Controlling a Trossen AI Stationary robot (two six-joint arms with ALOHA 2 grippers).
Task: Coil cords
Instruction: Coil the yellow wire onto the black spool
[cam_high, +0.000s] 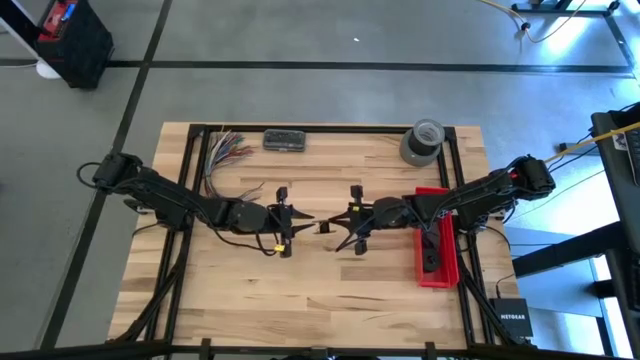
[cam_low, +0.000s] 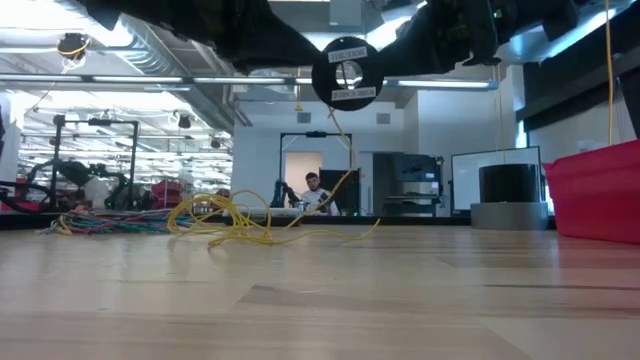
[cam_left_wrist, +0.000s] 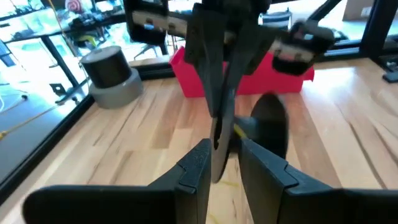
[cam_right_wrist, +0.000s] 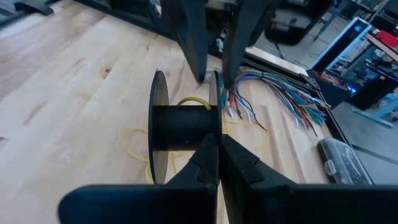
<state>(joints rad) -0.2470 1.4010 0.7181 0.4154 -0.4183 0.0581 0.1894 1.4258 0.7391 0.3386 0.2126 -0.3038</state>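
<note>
A black spool (cam_low: 347, 72) hangs in the air over the table's middle, its round faces toward the near and far edges. A thin yellow cord (cam_low: 345, 150) drops from it to a loose tangle (cam_low: 240, 225) lying on the wood. My left gripper (cam_left_wrist: 221, 155) comes from the table's left and has one flange of the spool between its fingers. My right gripper (cam_right_wrist: 217, 146) comes from the right, shut, its tips at the same flange. The other flange (cam_right_wrist: 158, 124) and the hub (cam_right_wrist: 183, 127) are free. My left gripper has the rim of one flange (cam_left_wrist: 217, 163) between its two fingers, coming nearly level from the table's left. The spool is lifted clear of the table, and the cord hangs slack below it. My right gripper's shut tips stand at the same flange's rim (cam_right_wrist: 215, 118) from the table's right; I cannot tell whether they touch it.
A red bin (cam_high: 437, 240) stands under the right arm. A grey tape roll (cam_high: 422, 142), a dark case (cam_high: 285, 140) and a bundle of multicoloured wires (cam_high: 225, 150) lie along the far side. A person (cam_low: 313, 190) sits in the room beyond the table.
</note>
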